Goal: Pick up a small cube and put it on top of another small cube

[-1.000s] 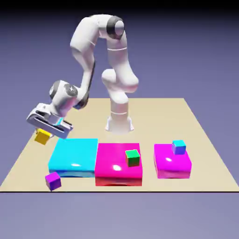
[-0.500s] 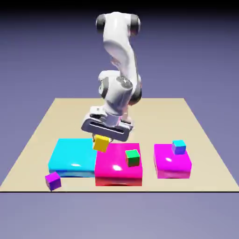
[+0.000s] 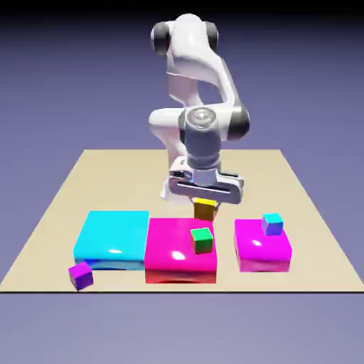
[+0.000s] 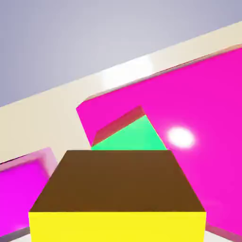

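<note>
1. Exterior view: the white robot hand [image 3: 205, 200] grips the small yellow cube [image 3: 205, 210] from above, leaving its underside exposed for setting down.
2. The cube hangs just behind the small green cube [image 3: 202, 241], probably its intended support.
3. That green cube rests on the flat magenta-red block [image 3: 170, 257], so the yellow one likely needs carrying clear of its top before lowering.

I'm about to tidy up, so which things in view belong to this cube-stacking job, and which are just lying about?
Job:
yellow cube, held in the gripper
green cube, probably the target

Lying about:
purple cube
blue cube
cyan block
hot-pink block, under the green cube
magenta block, under the blue cube
</note>
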